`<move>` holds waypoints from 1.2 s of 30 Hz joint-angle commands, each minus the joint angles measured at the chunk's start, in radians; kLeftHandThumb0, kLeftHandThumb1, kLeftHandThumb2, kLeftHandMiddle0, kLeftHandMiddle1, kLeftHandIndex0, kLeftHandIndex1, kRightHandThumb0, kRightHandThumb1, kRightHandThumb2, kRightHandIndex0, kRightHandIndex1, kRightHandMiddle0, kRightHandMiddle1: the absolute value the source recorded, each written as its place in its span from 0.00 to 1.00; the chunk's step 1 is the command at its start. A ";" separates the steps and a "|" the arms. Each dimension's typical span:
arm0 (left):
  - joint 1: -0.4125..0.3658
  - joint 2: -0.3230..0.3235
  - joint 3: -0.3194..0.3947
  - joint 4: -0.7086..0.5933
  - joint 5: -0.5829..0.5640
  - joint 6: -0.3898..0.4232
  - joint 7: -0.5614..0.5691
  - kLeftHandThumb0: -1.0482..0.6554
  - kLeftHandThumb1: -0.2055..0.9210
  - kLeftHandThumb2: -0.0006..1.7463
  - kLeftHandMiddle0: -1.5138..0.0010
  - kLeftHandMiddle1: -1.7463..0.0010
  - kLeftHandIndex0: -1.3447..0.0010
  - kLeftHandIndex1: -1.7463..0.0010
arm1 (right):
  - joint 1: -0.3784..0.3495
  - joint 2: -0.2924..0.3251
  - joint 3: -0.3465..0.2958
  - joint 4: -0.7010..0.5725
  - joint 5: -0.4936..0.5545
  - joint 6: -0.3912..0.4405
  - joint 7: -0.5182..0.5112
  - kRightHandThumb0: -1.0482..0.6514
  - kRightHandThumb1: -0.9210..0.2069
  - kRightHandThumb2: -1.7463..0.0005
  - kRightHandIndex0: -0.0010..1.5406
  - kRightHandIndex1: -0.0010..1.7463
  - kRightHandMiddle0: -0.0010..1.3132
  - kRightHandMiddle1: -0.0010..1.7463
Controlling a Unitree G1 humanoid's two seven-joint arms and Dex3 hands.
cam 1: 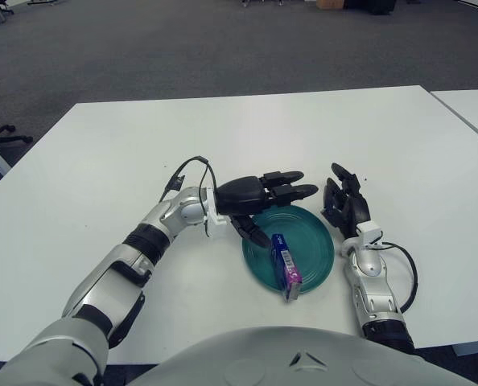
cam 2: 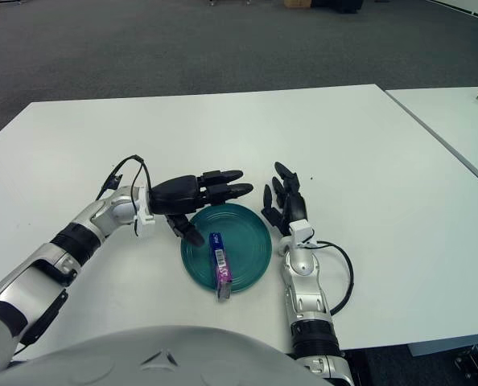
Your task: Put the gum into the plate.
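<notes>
The gum [cam 1: 286, 266], a blue and purple pack, lies inside the teal plate [cam 1: 315, 233], stretched from the plate's middle toward its near rim, with its purple end resting on or slightly over that rim on the robot's side; whether it overhangs cannot be told for sure. That perch looks like the chief risk: if the pack sits on the sloped lip, a nudge to the plate or a brush from a finger could tip it out onto the table [cam 1: 247, 137] just in front of the plate. The left hand [cam 1: 259, 197] hovers over the plate's far left edge, fingers extended and spread, holding nothing; its thumb [cam 1: 253, 233] points down toward the plate just beside the pack's blue end, so a careless pull-back along the pack's line could drag it. Lifting up and away to the left of the plate seems the safer exit, and the table on that side is bare white surface with plenty of room. The right hand [cam 2: 283, 201] shows just beside the plate's right rim, fingers loosely spread and empty; its closeness means any twitch toward the plate could shove it, and with it the gum. Its cable [cam 2: 344, 273] loops on the table to the right of the plate, clear of it. Beyond the plate the table runs wide to its far edge, while the near edge lies some way behind the pack's purple end, leaving clear table there.
</notes>
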 commanded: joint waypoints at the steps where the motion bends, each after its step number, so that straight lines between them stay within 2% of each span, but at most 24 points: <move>1: -0.024 0.012 0.006 0.001 -0.083 0.030 -0.068 0.00 1.00 0.28 1.00 1.00 1.00 1.00 | 0.045 0.011 -0.003 0.051 0.013 0.076 0.000 0.20 0.00 0.57 0.15 0.00 0.00 0.22; 9: -0.018 0.019 0.027 -0.044 -0.178 0.100 -0.166 0.00 1.00 0.24 1.00 1.00 1.00 1.00 | 0.049 0.015 -0.003 0.050 0.008 0.061 -0.006 0.19 0.00 0.59 0.14 0.00 0.00 0.21; 11: -0.006 0.027 0.040 -0.086 -0.251 0.189 -0.225 0.00 1.00 0.22 1.00 1.00 1.00 1.00 | 0.051 0.015 -0.002 0.048 0.007 0.058 -0.006 0.19 0.00 0.60 0.15 0.00 0.00 0.21; 12: 0.024 0.025 0.059 -0.123 -0.277 0.277 -0.227 0.00 1.00 0.22 1.00 1.00 1.00 1.00 | 0.055 0.016 -0.001 0.044 0.007 0.056 -0.007 0.19 0.00 0.60 0.15 0.00 0.00 0.21; 14: 0.062 0.020 0.083 -0.172 -0.297 0.379 -0.225 0.00 1.00 0.21 1.00 1.00 1.00 1.00 | 0.059 0.018 0.000 0.039 0.007 0.054 -0.008 0.20 0.00 0.60 0.15 0.01 0.00 0.22; 15: 0.091 -0.021 0.105 -0.131 -0.286 0.398 -0.160 0.00 1.00 0.21 1.00 1.00 1.00 1.00 | 0.061 0.019 0.000 0.036 0.007 0.054 -0.009 0.20 0.00 0.60 0.15 0.01 0.00 0.22; 17: 0.119 -0.164 0.171 0.064 -0.301 0.368 0.014 0.00 1.00 0.24 1.00 1.00 1.00 1.00 | 0.066 0.023 -0.001 0.029 0.008 0.055 -0.013 0.20 0.00 0.61 0.17 0.01 0.00 0.24; 18: 0.151 -0.237 0.217 0.082 -0.376 0.378 0.052 0.00 1.00 0.26 1.00 1.00 1.00 1.00 | 0.069 0.025 -0.001 0.025 0.009 0.057 -0.016 0.20 0.00 0.61 0.17 0.01 0.00 0.25; 20: 0.194 -0.310 0.278 0.035 -0.497 0.419 0.067 0.00 1.00 0.31 0.98 0.99 1.00 1.00 | 0.074 0.028 -0.001 0.019 0.008 0.060 -0.018 0.20 0.00 0.61 0.18 0.01 0.00 0.27; 21: 0.209 -0.331 0.299 0.007 -0.537 0.441 0.070 0.00 1.00 0.32 0.97 0.99 0.98 0.99 | 0.077 0.029 -0.001 0.017 0.008 0.062 -0.018 0.21 0.00 0.61 0.19 0.01 0.00 0.28; 22: 0.242 -0.336 0.324 -0.071 -0.595 0.501 0.080 0.00 1.00 0.35 0.94 0.99 0.98 0.95 | 0.079 0.029 0.000 0.013 0.007 0.063 -0.019 0.21 0.00 0.61 0.19 0.01 0.00 0.28; 23: 0.267 -0.340 0.342 -0.130 -0.634 0.546 0.086 0.00 1.00 0.39 0.90 0.99 0.99 0.86 | 0.082 0.030 0.000 0.009 0.006 0.065 -0.019 0.21 0.00 0.61 0.20 0.02 0.00 0.29; 25: 0.328 -0.359 0.373 -0.212 -0.698 0.611 0.104 0.00 1.00 0.42 0.86 0.99 0.99 0.77 | 0.088 0.029 0.002 0.003 0.002 0.065 -0.020 0.21 0.00 0.61 0.20 0.02 0.00 0.30; 27: 0.361 -0.374 0.388 -0.250 -0.715 0.649 0.114 0.00 1.00 0.45 0.82 0.99 1.00 0.66 | 0.092 0.028 0.003 -0.001 -0.001 0.065 -0.021 0.21 0.00 0.61 0.20 0.01 0.00 0.31; 31: 0.412 -0.414 0.413 -0.343 -0.719 0.752 0.176 0.01 1.00 0.48 0.79 0.99 1.00 0.59 | 0.102 0.025 0.006 -0.011 -0.008 0.069 -0.022 0.21 0.00 0.60 0.20 0.01 0.00 0.31; 36: 0.472 -0.470 0.446 -0.438 -0.690 0.859 0.298 0.04 1.00 0.51 0.80 1.00 1.00 0.60 | 0.112 0.023 0.007 -0.028 -0.006 0.088 -0.018 0.21 0.00 0.59 0.20 0.01 0.00 0.31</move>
